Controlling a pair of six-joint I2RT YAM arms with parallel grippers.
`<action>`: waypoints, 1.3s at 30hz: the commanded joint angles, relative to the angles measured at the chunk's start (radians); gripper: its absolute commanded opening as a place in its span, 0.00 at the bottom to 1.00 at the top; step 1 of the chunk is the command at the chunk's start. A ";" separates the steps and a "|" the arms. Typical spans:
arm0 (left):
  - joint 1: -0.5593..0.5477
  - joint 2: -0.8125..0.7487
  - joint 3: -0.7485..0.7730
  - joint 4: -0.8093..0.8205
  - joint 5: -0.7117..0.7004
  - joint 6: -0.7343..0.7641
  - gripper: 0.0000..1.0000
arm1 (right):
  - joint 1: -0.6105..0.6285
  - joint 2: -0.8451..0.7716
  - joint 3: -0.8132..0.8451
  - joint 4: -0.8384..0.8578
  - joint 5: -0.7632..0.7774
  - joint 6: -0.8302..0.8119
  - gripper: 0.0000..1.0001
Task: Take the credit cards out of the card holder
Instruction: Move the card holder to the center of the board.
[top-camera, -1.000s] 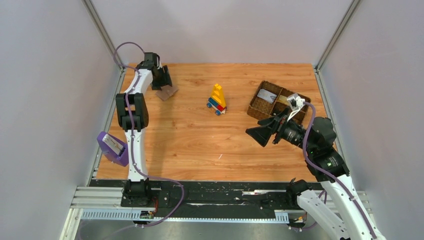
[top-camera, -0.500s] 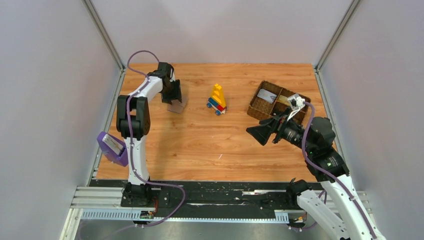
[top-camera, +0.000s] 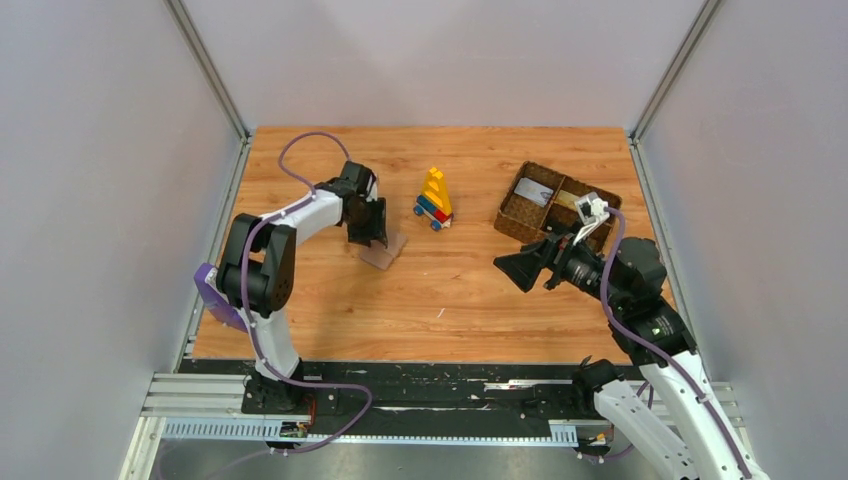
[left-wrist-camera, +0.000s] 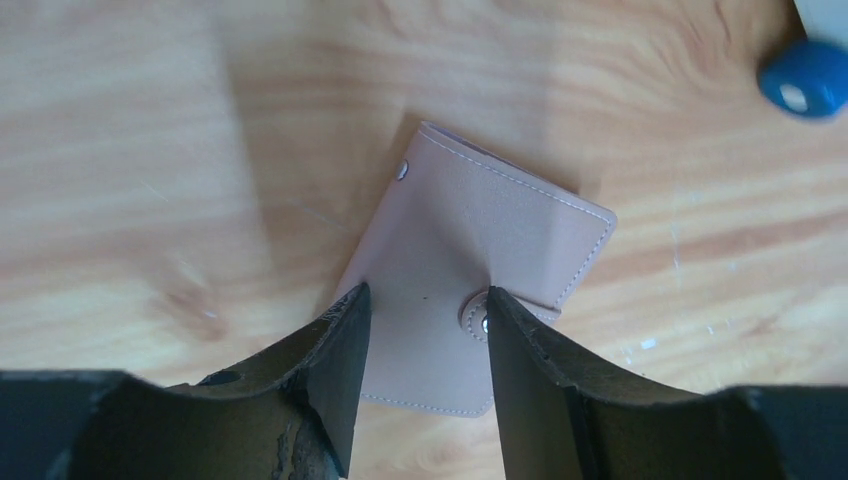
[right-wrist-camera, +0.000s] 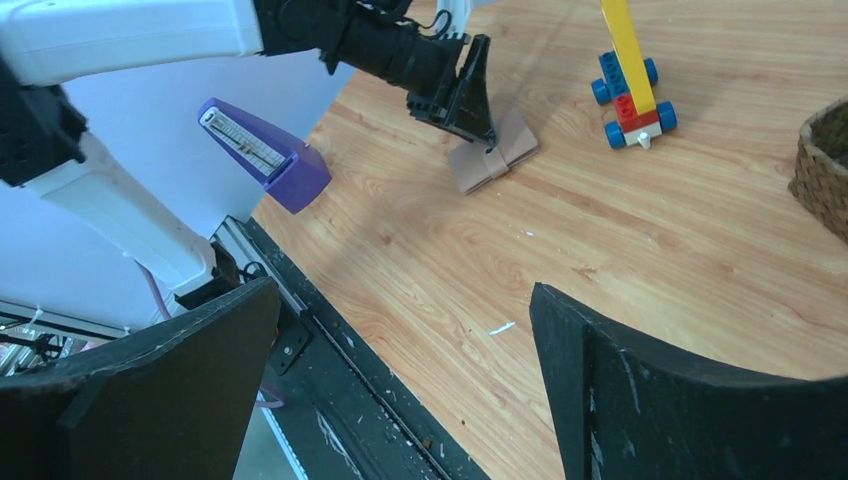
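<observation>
Overhead, the card holder (top-camera: 385, 253), pinkish-tan and folded shut, lies flat on the table (top-camera: 450, 300) left of centre, right under the left gripper (top-camera: 377, 240). The right gripper (top-camera: 520, 268) hangs above the table on the near side of a woven basket (top-camera: 512, 222) that holds a pale card (top-camera: 535, 192). A toy block vehicle (top-camera: 435, 198) stands between holder and basket.

Left wrist view: the two fingers (left-wrist-camera: 335, 370) stand apart, their tips on the holder's top face, not clamped round it.

Right wrist view: the right gripper's jaws are spread wide with nothing between them, well apart from the holder.
</observation>
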 joint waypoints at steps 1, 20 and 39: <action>-0.057 -0.085 -0.174 0.055 0.095 -0.092 0.54 | 0.000 -0.015 -0.029 -0.015 0.040 0.030 0.99; -0.219 -0.524 -0.310 0.102 0.091 -0.204 0.60 | 0.002 0.198 -0.020 -0.067 0.174 0.226 0.70; -0.219 -0.821 -0.169 -0.219 -0.319 0.147 0.81 | 0.414 0.874 0.274 0.003 0.494 0.223 0.48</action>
